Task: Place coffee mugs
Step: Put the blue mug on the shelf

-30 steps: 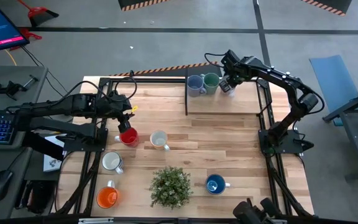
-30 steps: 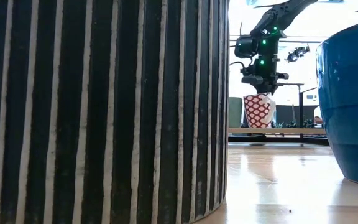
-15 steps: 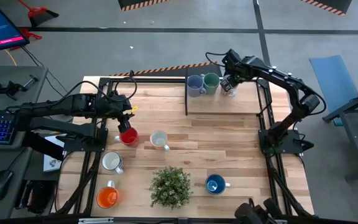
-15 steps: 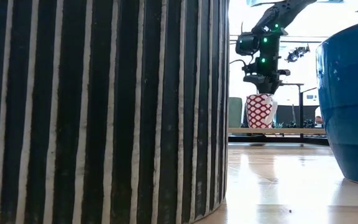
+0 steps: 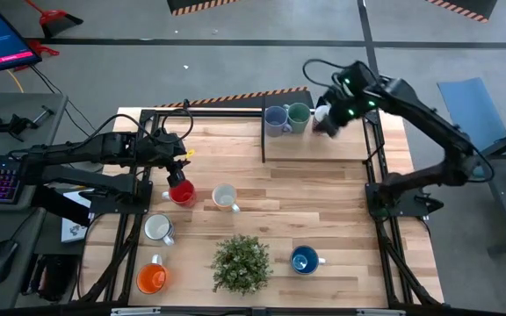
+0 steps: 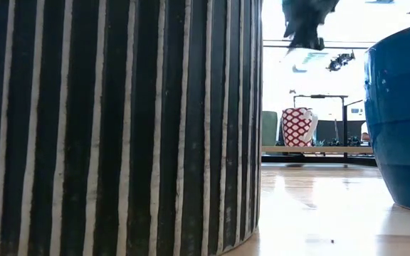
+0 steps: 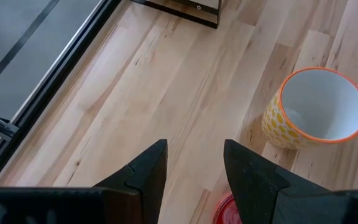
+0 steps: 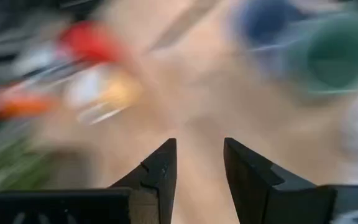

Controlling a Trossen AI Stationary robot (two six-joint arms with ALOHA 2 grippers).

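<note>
I see the white ceramic mug with red pattern (image 6: 297,126) upright on the raised wooden tray (image 5: 323,145), beside the green mug (image 5: 299,116). My right gripper (image 5: 341,112) hangs above it, jaws apart, empty. Left gripper (image 7: 194,163) open over the red mug (image 5: 181,192).

Open wood across the table (image 5: 323,211) middle and right half. Crowded along the left: red mug (image 5: 181,192) under the left gripper (image 5: 181,167), cream mug (image 5: 225,197) just beside it, white mug (image 5: 158,228) and orange mug (image 5: 151,278) nearer the front edge. Front centre blocked by the potted plant (image 5: 241,262), blue mug (image 5: 304,260) close alongside. Back tray (image 5: 314,147) lined with three mugs along its far edge.
</note>
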